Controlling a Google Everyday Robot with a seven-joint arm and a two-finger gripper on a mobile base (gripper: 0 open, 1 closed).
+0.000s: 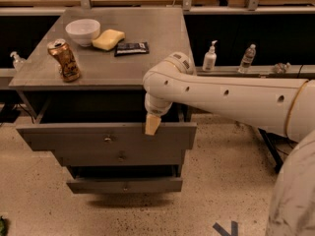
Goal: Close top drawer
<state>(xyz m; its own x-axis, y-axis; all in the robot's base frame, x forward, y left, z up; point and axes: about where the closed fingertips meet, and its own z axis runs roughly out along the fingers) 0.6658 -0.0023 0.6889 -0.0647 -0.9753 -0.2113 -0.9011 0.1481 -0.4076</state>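
The top drawer [64, 137] is a wide grey metal drawer standing pulled out from under the grey table top [147, 58]. Its tall flat front panel has a small round knob [107, 138] at centre. My gripper [151, 124] hangs down from the white arm [221, 95] and rests against the upper edge of the drawer front, right of the knob. Its tan tip overlaps the panel's top rim. The drawer's inside is dark and I cannot see its contents.
Two shorter grey drawers sit below, the middle one [121, 157] and the bottom one [125, 186], both slightly out. On the table top are a white bowl [82, 31], a yellow sponge [108, 39], a dark packet [131, 48] and a brown can [64, 60]. Bottles [210, 58] stand at right.
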